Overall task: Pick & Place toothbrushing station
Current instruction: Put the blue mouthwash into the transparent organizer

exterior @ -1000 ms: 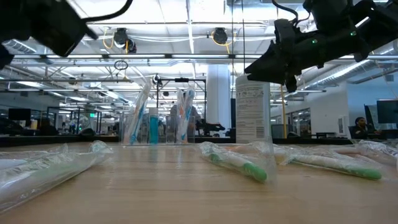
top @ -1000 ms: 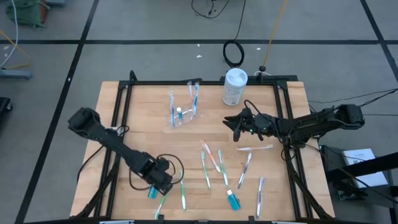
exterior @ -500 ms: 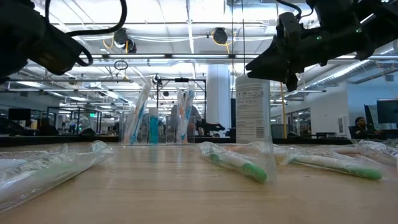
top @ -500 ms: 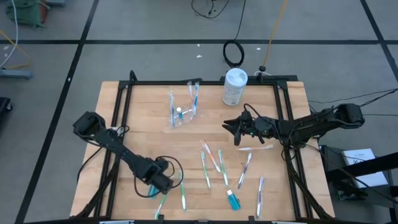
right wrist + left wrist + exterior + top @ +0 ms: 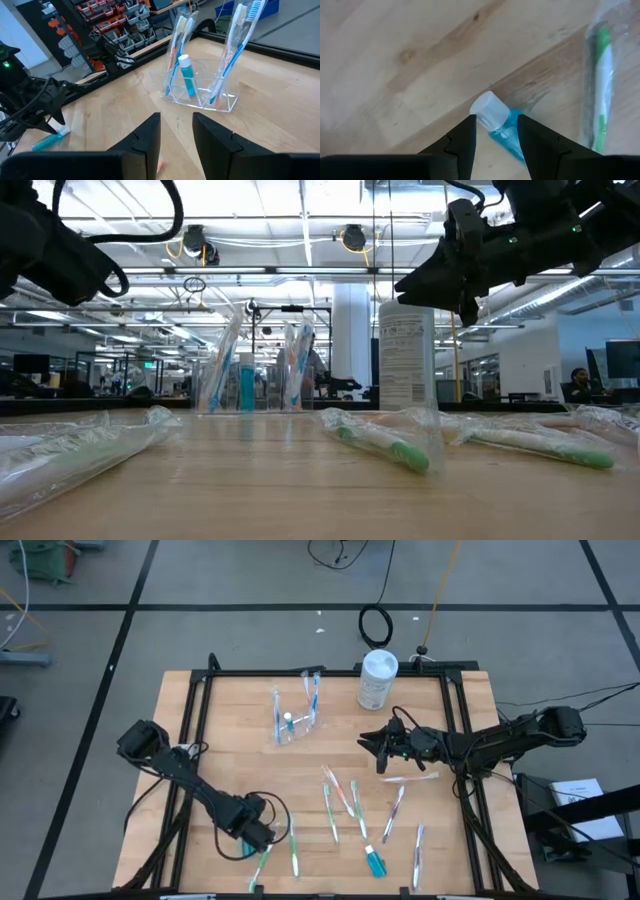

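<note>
A small blue tube with a white cap (image 5: pixel 490 111) lies flat on the wooden table near its near left corner (image 5: pixel 244 850). My left gripper (image 5: pixel 496 120) hangs just above it, pointing down and open, one finger on each side of the capped end; I see no touch. My right gripper (image 5: pixel 378 750) hovers open and empty right of the table's middle. The clear plastic cup (image 5: pixel 296 718) stands at the far middle with toothbrushes and a blue tube upright in it (image 5: pixel 186 75). Several wrapped toothbrushes (image 5: pixel 345 802) lie loose on the near half.
A white canister (image 5: pixel 377 678) stands at the far edge, right of the cup. A second blue tube (image 5: pixel 375 862) lies near the front edge. A wrapped green toothbrush (image 5: pixel 600 90) lies close beside my left gripper. A black frame (image 5: pixel 300 673) borders the table.
My left gripper has sunk toward the blue tube and shifted a little to the left, rolling slightly. Its fingers keep the same gap. The tube has not moved.
</note>
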You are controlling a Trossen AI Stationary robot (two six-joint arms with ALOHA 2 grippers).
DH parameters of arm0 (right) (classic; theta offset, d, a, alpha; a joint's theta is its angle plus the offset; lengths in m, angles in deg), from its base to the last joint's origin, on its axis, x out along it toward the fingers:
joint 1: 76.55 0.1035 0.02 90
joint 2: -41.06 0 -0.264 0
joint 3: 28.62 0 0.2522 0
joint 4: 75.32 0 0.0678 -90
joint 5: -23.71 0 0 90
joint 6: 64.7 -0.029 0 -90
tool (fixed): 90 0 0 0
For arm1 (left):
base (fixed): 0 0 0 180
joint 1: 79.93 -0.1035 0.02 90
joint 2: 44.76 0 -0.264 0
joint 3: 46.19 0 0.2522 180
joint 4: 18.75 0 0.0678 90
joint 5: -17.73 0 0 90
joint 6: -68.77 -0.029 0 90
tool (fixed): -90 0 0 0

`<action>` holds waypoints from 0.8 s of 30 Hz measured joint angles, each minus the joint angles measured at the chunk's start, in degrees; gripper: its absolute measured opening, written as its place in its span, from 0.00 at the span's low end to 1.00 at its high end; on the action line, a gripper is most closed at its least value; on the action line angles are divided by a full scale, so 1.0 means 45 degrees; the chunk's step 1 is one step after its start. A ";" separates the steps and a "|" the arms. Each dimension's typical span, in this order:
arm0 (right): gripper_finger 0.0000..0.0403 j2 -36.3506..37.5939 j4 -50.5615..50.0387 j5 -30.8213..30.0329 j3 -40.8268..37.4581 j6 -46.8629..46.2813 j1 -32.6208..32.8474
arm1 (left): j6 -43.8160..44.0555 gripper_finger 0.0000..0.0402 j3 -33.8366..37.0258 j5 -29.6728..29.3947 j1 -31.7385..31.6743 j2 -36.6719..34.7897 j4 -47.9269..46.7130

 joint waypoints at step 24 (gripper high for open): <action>0.26 0.0000 0.0015 0.0000 0.0000 -0.0013 -0.0005 | 0.0206 0.37 0.0665 -0.1256 0.0126 0.0015 0.1560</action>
